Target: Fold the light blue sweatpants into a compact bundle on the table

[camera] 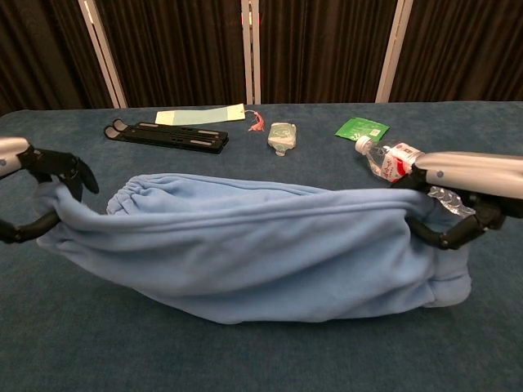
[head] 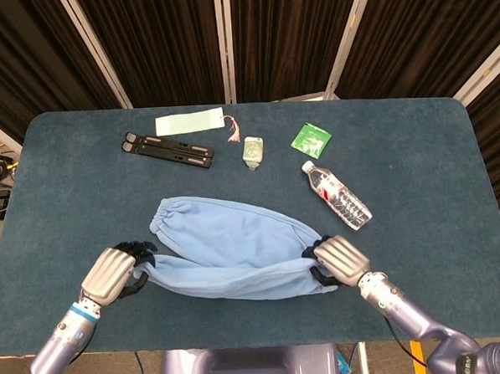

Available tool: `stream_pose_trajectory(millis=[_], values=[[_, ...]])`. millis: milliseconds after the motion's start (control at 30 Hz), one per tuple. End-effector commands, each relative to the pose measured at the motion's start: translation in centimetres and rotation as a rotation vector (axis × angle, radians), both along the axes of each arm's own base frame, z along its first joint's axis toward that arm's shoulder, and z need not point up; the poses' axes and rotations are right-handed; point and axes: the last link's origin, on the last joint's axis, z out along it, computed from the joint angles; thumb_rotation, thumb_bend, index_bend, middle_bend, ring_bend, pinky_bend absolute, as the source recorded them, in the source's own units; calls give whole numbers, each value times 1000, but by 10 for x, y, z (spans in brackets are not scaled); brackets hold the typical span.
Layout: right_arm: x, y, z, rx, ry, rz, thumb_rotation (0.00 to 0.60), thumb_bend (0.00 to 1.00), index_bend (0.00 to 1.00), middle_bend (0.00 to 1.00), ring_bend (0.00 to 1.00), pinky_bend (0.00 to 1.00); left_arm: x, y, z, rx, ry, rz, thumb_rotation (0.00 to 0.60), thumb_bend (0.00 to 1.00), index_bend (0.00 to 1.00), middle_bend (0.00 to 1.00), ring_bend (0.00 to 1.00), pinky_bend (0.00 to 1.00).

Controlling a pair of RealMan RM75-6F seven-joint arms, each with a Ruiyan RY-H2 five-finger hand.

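A: Where are the sweatpants [head: 237,250]?

B: Mid-table, one leg lifted over the other. The left hand [head: 112,273] pinches the cuff end, the right hand [head: 333,260] the waistband end; cloth hides the fingertips.

A: Any writing?

B: The water bottle [head: 337,195] has a red-and-white label, the green packet [head: 311,138] has print; both too small to read.

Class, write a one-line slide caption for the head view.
Both hands, left hand and right hand, hold one leg of the light blue sweatpants over the other on the table.
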Motion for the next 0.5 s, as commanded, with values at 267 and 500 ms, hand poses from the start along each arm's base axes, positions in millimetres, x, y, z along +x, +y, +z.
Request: stream_pose_trajectory(millis=[267,500], values=[[13,-36,-17,-27,-44,-157,600,541,694,379,361,320,21,51,-6,41,91,31,600,557,580,241,260,338],[12,-56,-27,-51,-52,-231,600,543,698,349,319,273,26,80,-16,55,131,72,600,557,579,239,250,336]])
